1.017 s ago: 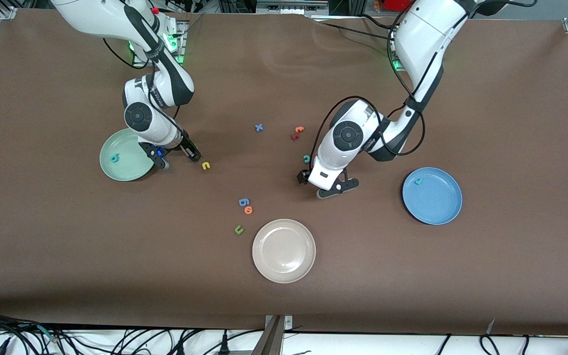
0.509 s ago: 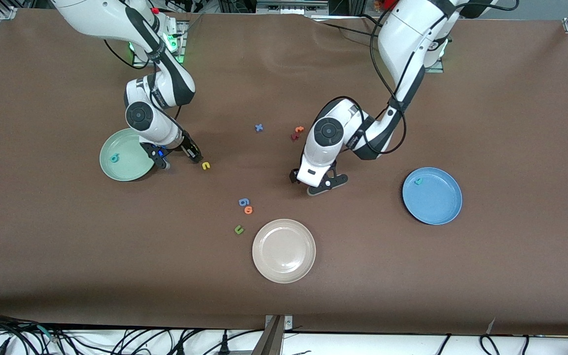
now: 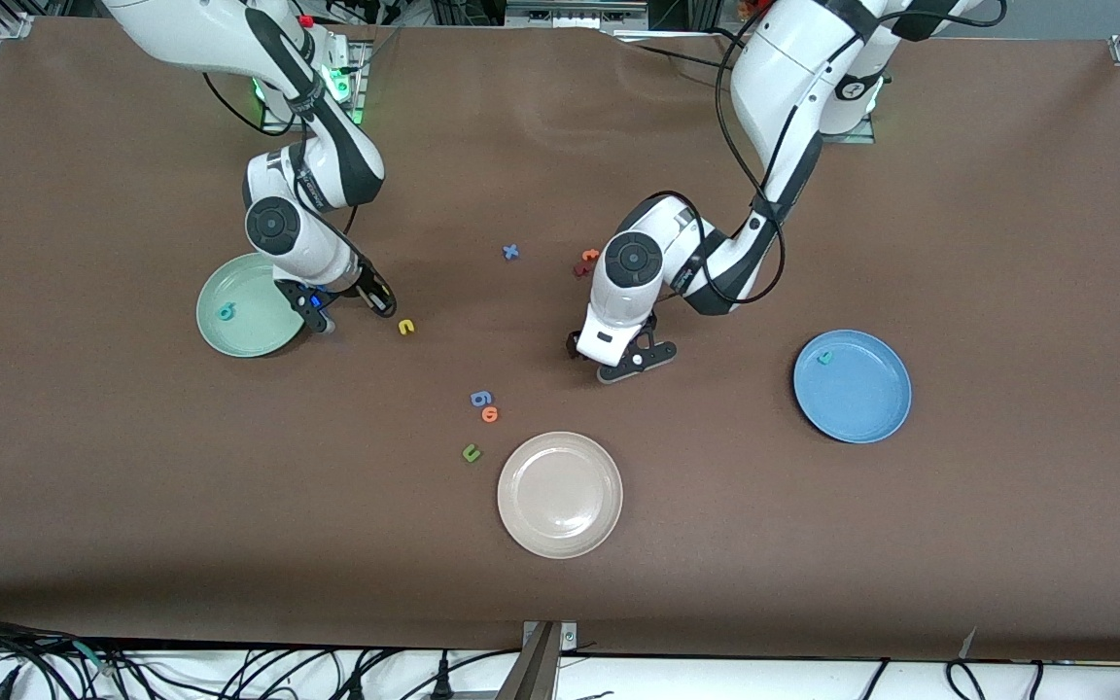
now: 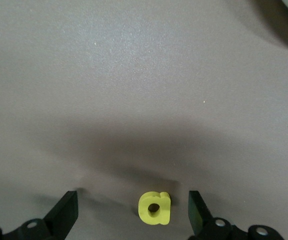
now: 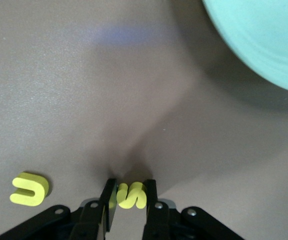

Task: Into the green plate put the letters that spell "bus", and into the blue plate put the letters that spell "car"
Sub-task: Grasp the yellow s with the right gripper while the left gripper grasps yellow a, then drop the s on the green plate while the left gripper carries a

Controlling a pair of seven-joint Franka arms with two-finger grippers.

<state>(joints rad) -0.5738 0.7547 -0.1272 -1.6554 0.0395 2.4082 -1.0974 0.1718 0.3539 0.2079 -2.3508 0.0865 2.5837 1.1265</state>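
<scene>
My right gripper [image 5: 130, 189] is shut on the yellow "s" [image 5: 132, 195], down at the table beside the green plate [image 3: 241, 335]. A teal "b" [image 3: 226, 312] lies in that plate. The yellow "u" [image 3: 406, 327] lies on the table close by the right gripper [image 3: 351, 309]. My left gripper [image 4: 133, 212] stands open near the table's middle, with the yellow "a" [image 4: 155, 208] between its fingers [image 4: 66, 215] and untouched. The blue plate [image 3: 861, 408] holds one teal letter [image 3: 823, 357]. The left arm [image 3: 633, 262] hides the teal "c".
A cream plate [image 3: 560, 525] sits nearer the front camera. A blue "g" [image 3: 480, 398], an orange "o" [image 3: 490, 414] and an olive "u" [image 3: 471, 452] lie beside it. A blue "x" [image 3: 510, 252] and orange and red letters [image 3: 587, 261] lie by the left arm.
The right gripper has closed on the yellow "s". The left arm has swung toward the right arm's end, covering the teal "c", and stays open.
</scene>
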